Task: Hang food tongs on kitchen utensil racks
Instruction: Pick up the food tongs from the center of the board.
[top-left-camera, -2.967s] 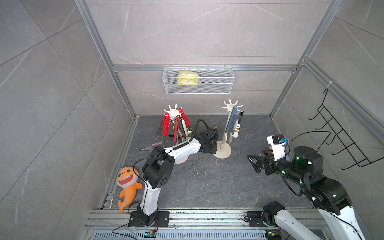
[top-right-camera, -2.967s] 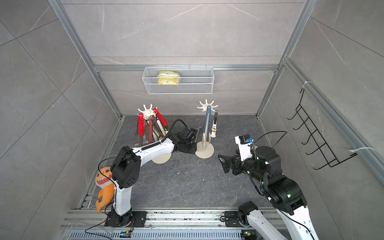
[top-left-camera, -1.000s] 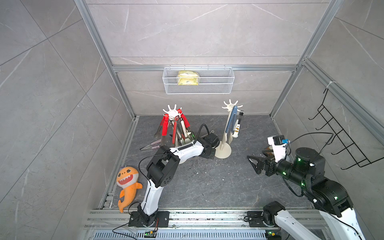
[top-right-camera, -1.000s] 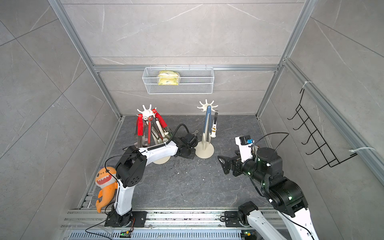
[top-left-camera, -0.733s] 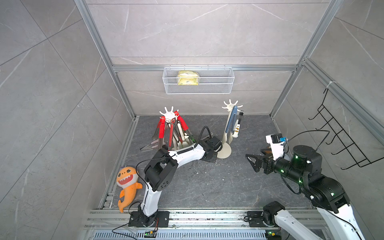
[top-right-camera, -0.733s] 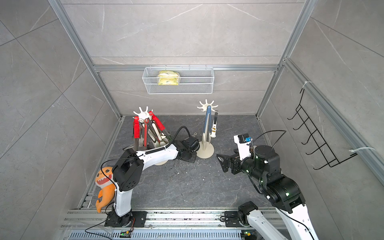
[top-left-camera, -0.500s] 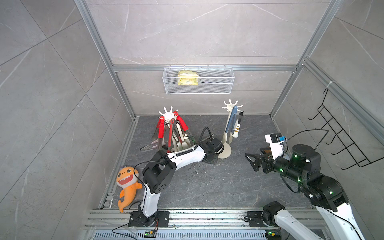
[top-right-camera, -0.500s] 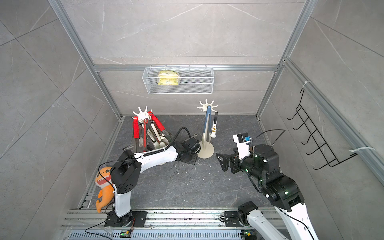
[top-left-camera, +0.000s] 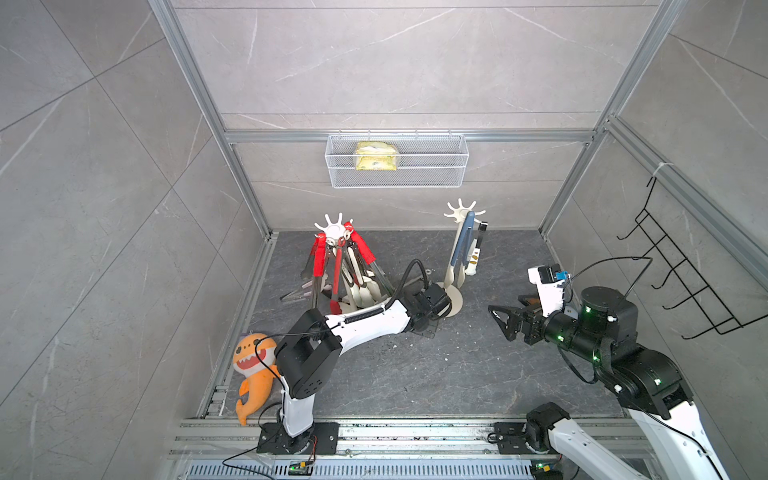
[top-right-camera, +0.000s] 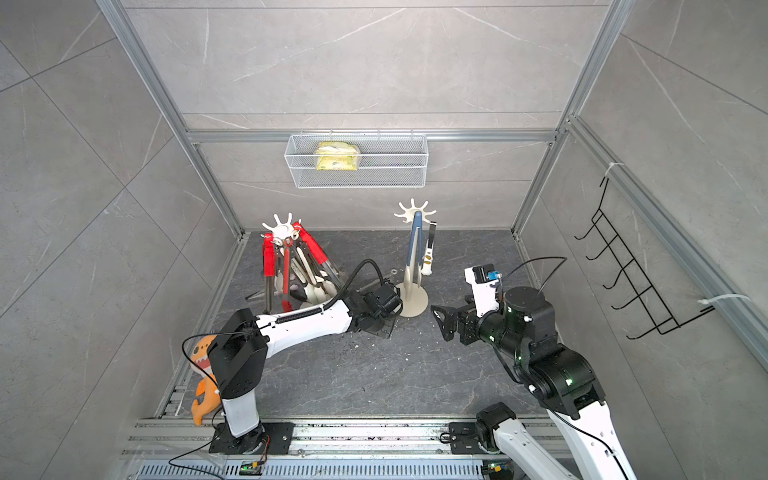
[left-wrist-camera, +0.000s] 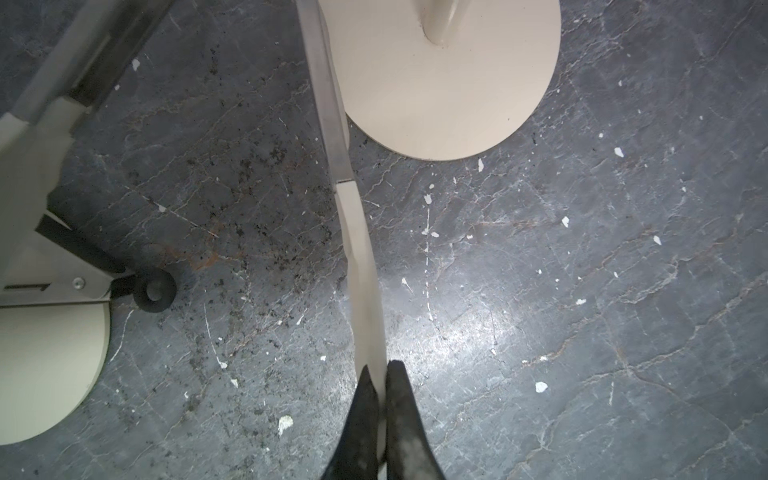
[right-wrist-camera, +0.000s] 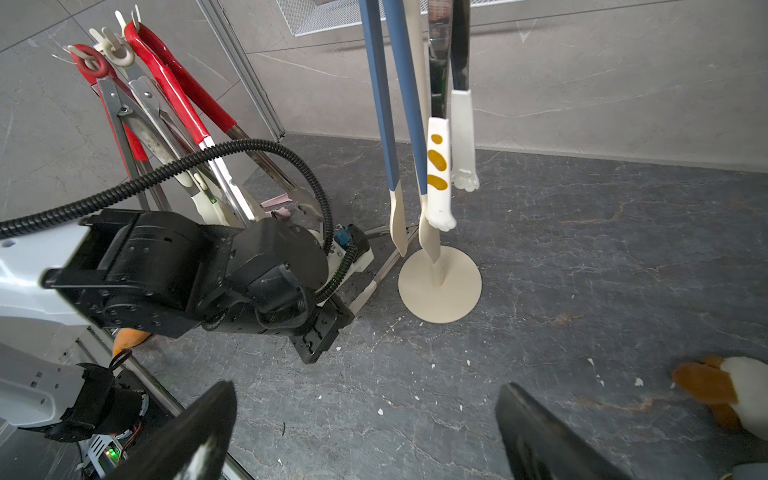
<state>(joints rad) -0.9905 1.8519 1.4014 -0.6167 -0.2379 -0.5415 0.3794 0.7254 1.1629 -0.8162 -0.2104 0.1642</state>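
Where left pincer (left-wrist-camera: 380, 366) pinches, tongs (left-wrist-camera: 359, 249) lie clamped.

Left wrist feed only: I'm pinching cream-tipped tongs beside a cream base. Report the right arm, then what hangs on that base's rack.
Observer: The right gripper is open and empty, hovering apart from the rack.
Operator: Now the rack.
Observer: It carries blue-handled tongs and paw-tipped tongs, and looks far from full.
Operator: Give me the other rack.
Observer: The other rack is crowded; red-handled tongs hang there among others.
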